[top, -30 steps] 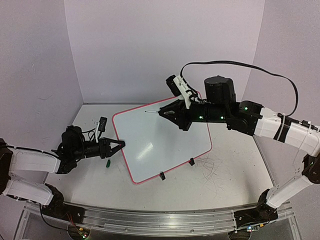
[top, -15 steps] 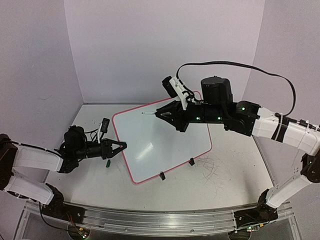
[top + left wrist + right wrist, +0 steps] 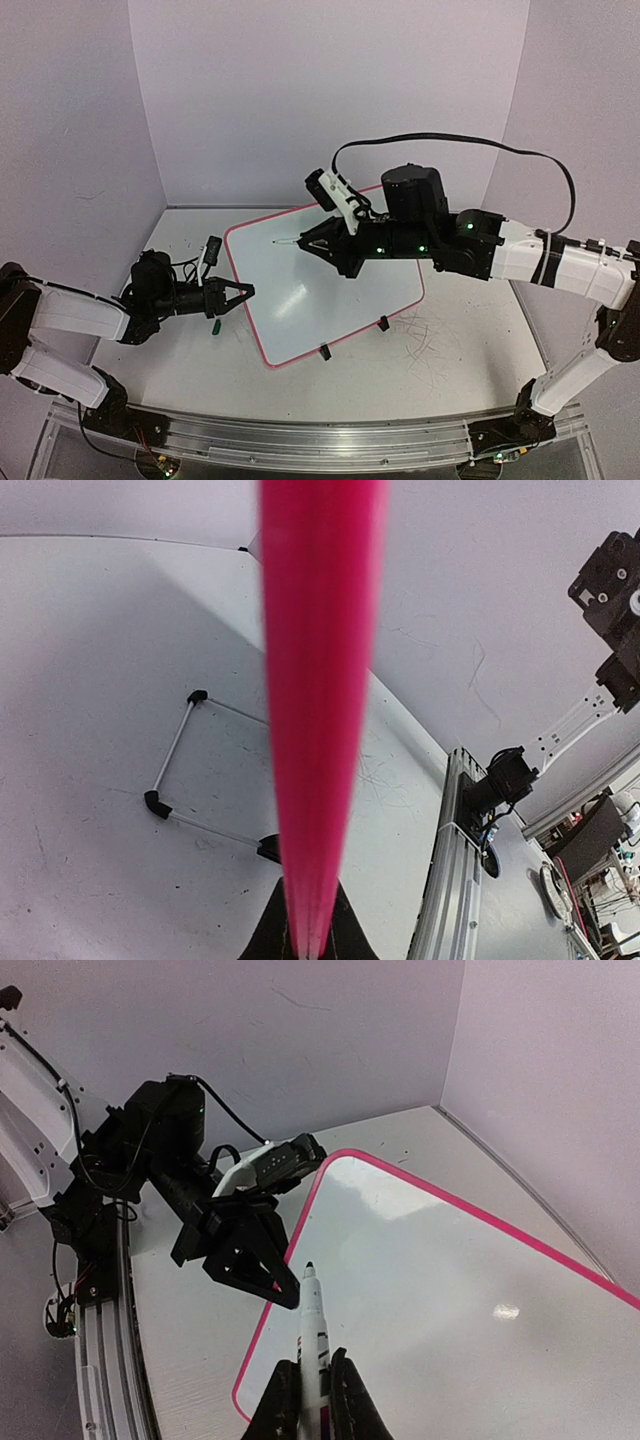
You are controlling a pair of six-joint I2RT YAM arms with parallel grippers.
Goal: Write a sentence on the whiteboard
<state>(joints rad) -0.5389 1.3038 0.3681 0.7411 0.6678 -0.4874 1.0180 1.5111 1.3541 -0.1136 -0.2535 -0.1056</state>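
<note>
We have swung the marker (image 3: 313, 1325) left to the whiteboard's (image 3: 330, 300) far-left corner.
Our right gripper (image 3: 318, 243) pinches the marker over the blank mid-table board; our left gripper (image 3: 238, 292) clamps its left rim, so writing looks ready to begin.

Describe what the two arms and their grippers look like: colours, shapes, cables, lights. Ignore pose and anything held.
Both arms, left arm and right arm, have white link shells with black joints. Each ends in a black gripper with tapering triangular fingers: left gripper, right gripper. Small green lights glow on the right arm, and a black cable loops above it.
</note>
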